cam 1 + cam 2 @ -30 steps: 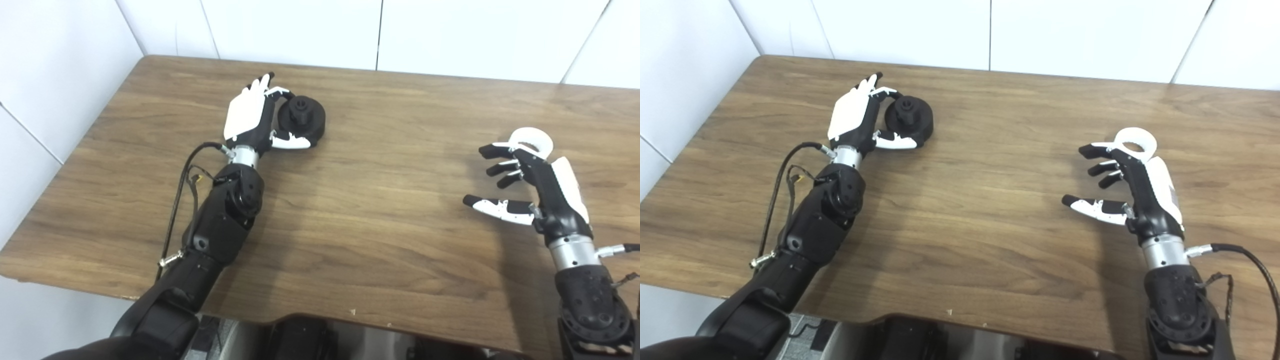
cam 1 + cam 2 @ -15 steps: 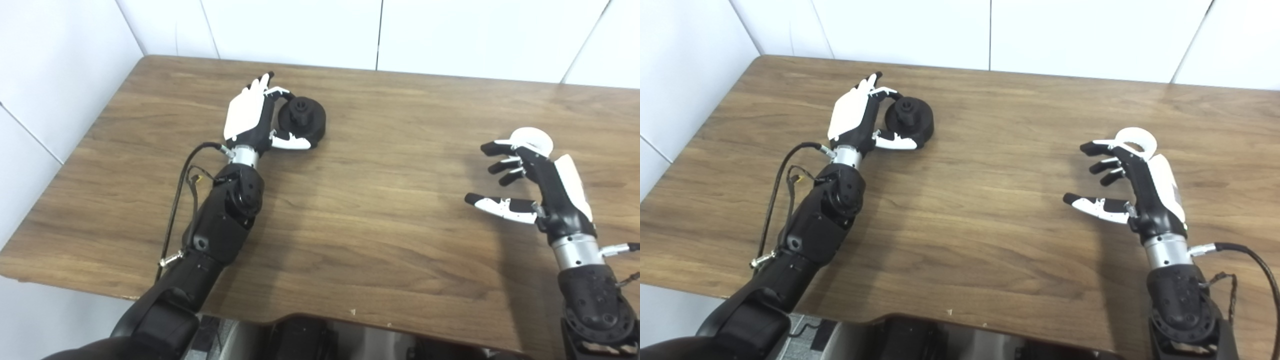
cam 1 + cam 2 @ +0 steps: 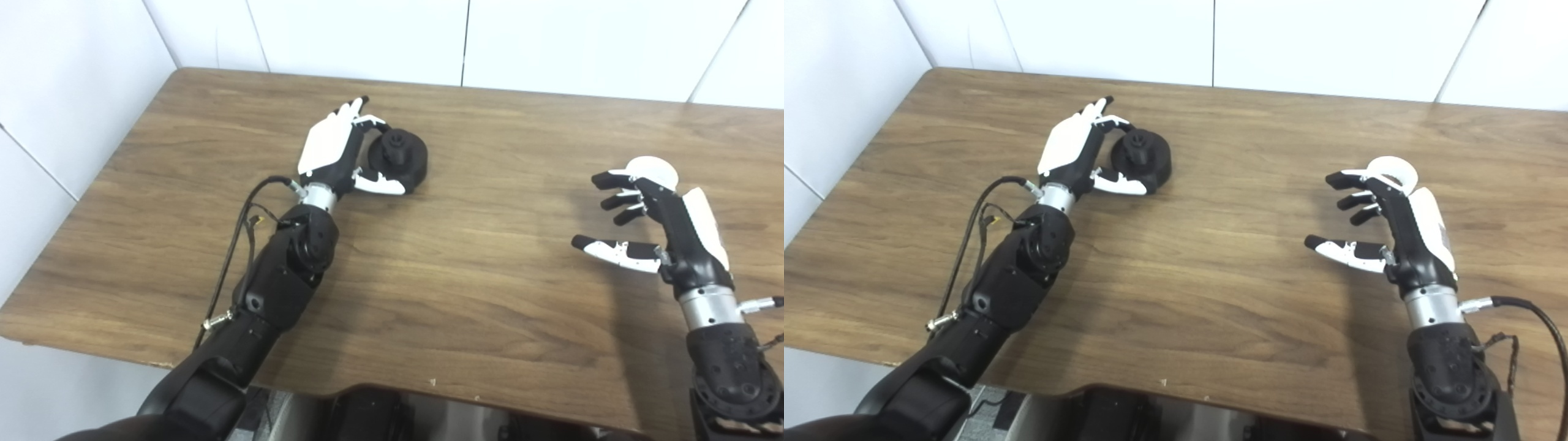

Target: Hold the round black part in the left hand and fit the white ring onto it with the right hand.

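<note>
The round black part point(image 3: 401, 153), a disc with a raised hub on top, is at the table's back left. My left hand point(image 3: 334, 147) is shut on it: fingers curl over its far rim and the thumb lies along its near side. The white ring point(image 3: 652, 170) lies flat on the table at the right. My right hand point(image 3: 667, 226) is part shut, palm facing left. Its knuckles reach over the ring's near-left edge and hide part of it. I cannot tell whether they touch it.
The wooden table point(image 3: 478, 257) has white wall panels behind it and along its left side. Its front edge has a curved cut-out at bottom centre. A loose black cable point(image 3: 236, 245) hangs beside my left forearm.
My left hand has moved to the right and slightly toward me, and the black part has moved with it. My right hand has barely shifted, staying part shut by the ring.
</note>
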